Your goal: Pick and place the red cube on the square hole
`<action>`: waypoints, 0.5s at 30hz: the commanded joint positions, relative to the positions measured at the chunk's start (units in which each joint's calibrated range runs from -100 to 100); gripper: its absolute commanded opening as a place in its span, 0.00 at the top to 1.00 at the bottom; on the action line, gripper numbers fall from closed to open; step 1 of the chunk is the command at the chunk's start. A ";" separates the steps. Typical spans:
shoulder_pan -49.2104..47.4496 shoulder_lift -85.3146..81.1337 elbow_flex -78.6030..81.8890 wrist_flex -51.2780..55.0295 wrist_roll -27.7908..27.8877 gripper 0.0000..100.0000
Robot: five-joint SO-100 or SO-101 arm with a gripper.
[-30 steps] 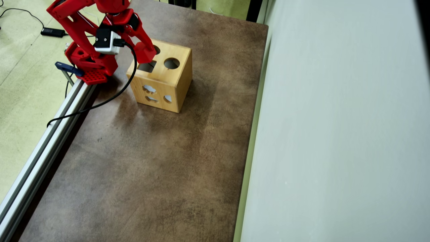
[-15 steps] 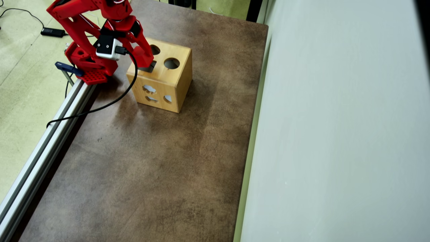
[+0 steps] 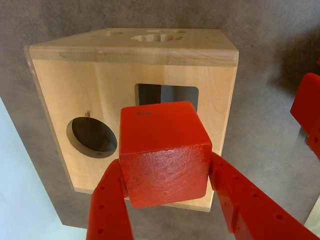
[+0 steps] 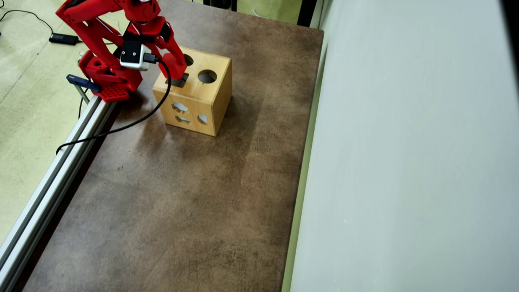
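Red cube [image 3: 164, 155] clamped between the two red fingers of the end effector [image 3: 167, 192], held tilted above the top of the wooden box [image 4: 211, 95], an edge between two faces toward the wrist camera; no long axis to a cube. Square hole [image 3: 166, 95] partly hidden just behind it, round hole [image 3: 92, 137] open to the left in the wrist view. Below, a mottled brown table [image 4: 182, 194]; aluminium rail [image 4: 48, 190] and pale green floor [image 4: 24, 101] along the left in the overhead view, black cable [image 4: 121, 127] trailing beside the box.
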State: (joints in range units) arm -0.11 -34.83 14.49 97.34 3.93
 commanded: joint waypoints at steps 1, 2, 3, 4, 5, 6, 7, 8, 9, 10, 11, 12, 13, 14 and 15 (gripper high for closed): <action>0.33 -0.54 0.00 0.33 -0.20 0.98; 0.33 -0.54 0.00 0.33 -0.20 0.98; 0.33 -0.54 0.00 0.33 -0.20 0.98; 0.33 -0.54 0.18 0.33 -0.20 0.98; 0.33 -0.54 0.27 0.25 -0.20 0.98; 0.33 -0.54 0.27 0.25 -0.15 0.98; 0.33 -0.54 0.27 0.25 -0.15 0.98; 0.33 -0.54 0.27 0.25 -0.15 0.98; 0.33 -0.46 0.36 0.25 -0.15 0.98; 0.33 -0.46 0.36 0.25 -0.15 0.98; 0.40 -0.46 0.36 0.17 -0.15 0.98; 0.40 -0.46 0.36 0.17 -0.15 0.98; 0.40 -0.46 0.36 0.17 -0.15 0.98; 0.40 -0.46 0.36 0.17 -0.15 0.98; 0.48 -0.46 0.36 0.09 -0.15 0.98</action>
State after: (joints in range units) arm -0.11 -34.83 15.03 97.34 3.93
